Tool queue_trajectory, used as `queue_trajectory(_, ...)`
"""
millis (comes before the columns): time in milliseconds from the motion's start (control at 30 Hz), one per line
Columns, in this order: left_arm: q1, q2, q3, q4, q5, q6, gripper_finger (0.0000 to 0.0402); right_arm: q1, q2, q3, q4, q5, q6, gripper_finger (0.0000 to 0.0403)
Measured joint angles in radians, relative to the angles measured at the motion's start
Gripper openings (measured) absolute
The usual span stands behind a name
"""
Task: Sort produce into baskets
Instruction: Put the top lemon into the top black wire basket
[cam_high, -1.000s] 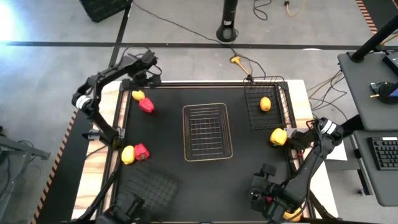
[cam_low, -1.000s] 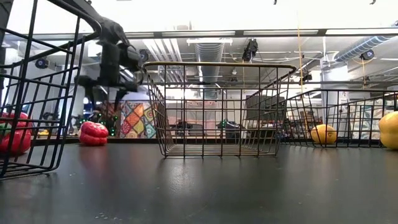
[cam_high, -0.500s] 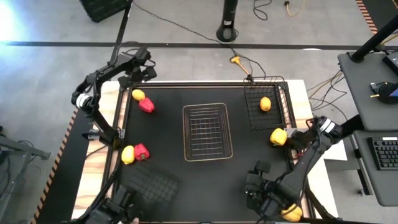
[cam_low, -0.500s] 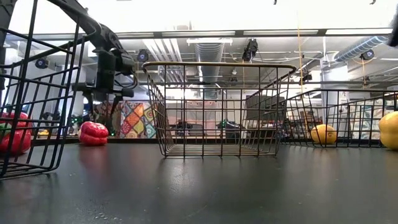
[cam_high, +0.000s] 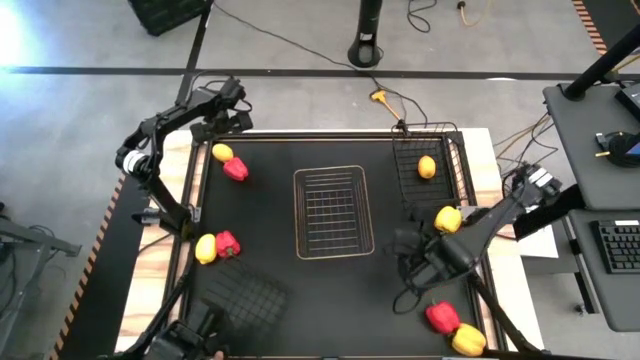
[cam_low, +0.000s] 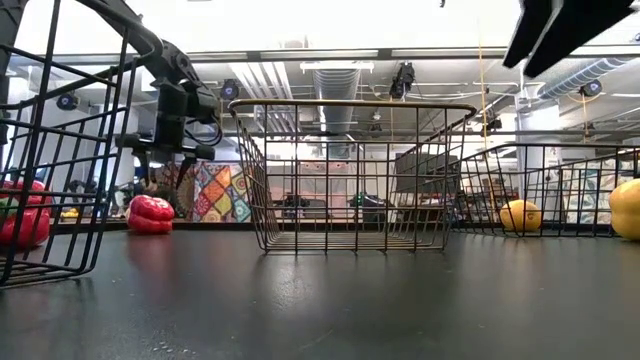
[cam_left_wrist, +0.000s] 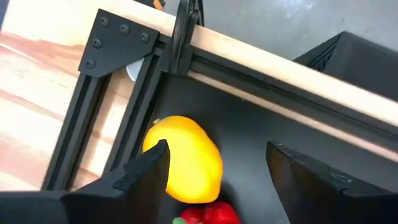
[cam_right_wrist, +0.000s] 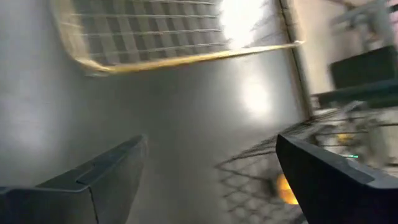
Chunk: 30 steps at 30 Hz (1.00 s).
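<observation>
The left gripper (cam_left_wrist: 214, 168) was held with its jaws apart and empty, hovering at the far left corner of the table just above a glossy yellow toy lemon (cam_left_wrist: 185, 159), beside which a red toy pepper (cam_high: 236, 169) lay. The right gripper (cam_high: 405, 245) was seen above the mat between the central basket and a yellow toy pepper (cam_high: 448, 219), its fingers wide and nothing between them.

Little of the sorting appeared done. Only one yellow-orange lemon (cam_high: 427, 167) was found inside a black wire basket (cam_high: 448, 135) at the far right. The pale wire-mesh basket (cam_high: 333, 172) in the middle was empty, and so, as far as could be seen, was the second black wire basket (cam_high: 245, 300) at the near left. Loose produce remained: a yellow and red pair (cam_high: 216, 245) at the left edge, and a red pepper (cam_high: 441, 316) with a yellow piece (cam_high: 466, 341) at the near right.

The work surface was a black mat (cam_high: 270, 240) framed by pale wood and dark rails. Beyond it, grey floor, cables and a desk with a keyboard (cam_high: 618, 245) were visible.
</observation>
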Motion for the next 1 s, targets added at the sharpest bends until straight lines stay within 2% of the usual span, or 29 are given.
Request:
queue_trajectory(100,0.000,0.000,0.000,-0.045,0.030,-0.012,0.0249,-0.020,-0.081,-0.065,0.010,0.066,-0.041,0.0345)
queue_trajectory(267,-0.007,0.000,-0.010,-0.077,0.145,-0.111,0.0249,-0.024,-0.210,-0.193,0.065,0.169,-0.059,0.0345)
queue_trajectory(433,0.000,0.001,-0.031,-0.081,0.135,-0.213,0.0249,-0.024,-0.316,-0.315,0.138,0.173,-0.069,0.0345)
queue_trajectory(567,0.007,0.008,-0.018,-0.088,0.145,-0.305,0.0249,-0.024,-0.383,-0.369,0.130,0.194,-0.084,0.0345)
queue_trajectory(733,-0.007,0.008,-0.018,-0.091,0.153,-0.418,0.0249,-0.024,-0.462,-0.354,0.126,0.216,-0.160,0.0345)
queue_trajectory(1000,-0.052,0.016,0.056,-0.064,0.127,-0.519,0.0249,-0.035,-0.572,-0.180,0.126,0.218,-0.187,0.0345)
